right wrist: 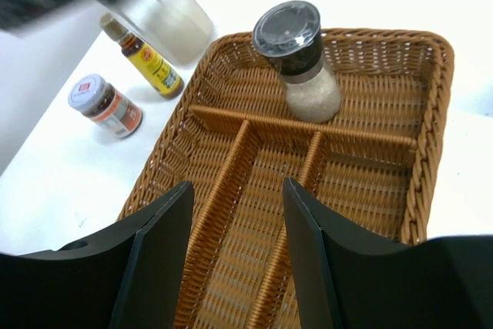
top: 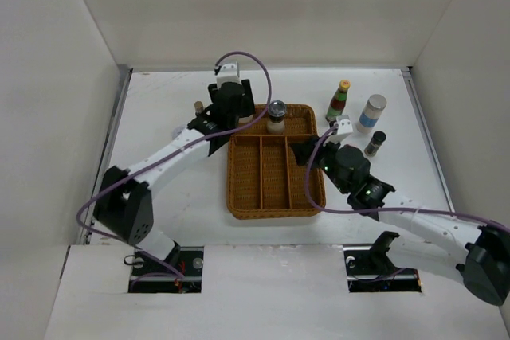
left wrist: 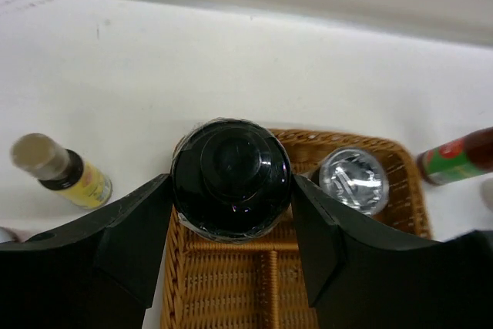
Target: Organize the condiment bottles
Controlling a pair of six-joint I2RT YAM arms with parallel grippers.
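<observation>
Nearest the overhead camera, two robot arms reach up the table from its near edge. Between them sits a brown wicker tray (top: pixel 259 177) — one cross compartment at the far end, three lengthwise ones nearer.

The left gripper (left wrist: pixel 231 182) has its fingers pressed against both sides of a black-lidded jar (left wrist: pixel 231 167). The jar is held upright, its long axis pointing straight at the wrist camera. It hangs at the tray's far left corner, by the cross compartment; whether it is inside the rim cannot be told. Just to its right, in that compartment, a salt grinder (top: pixel 276 115) stands upright.

The right gripper (right wrist: pixel 237 190) is partly open and holds nothing. It is above the lengthwise compartments — the farther arm from the jar.

Outside the tray, a white-blue cylinder (top: pixel 371 112), a green bottle (top: pixel 339 101) and a dark shaker (top: pixel 374 142) stand to the right. A brown yellow-labelled bottle (left wrist: pixel 65 171) sits to the left.

The likely next move is lowering the jar beside the grinder.
</observation>
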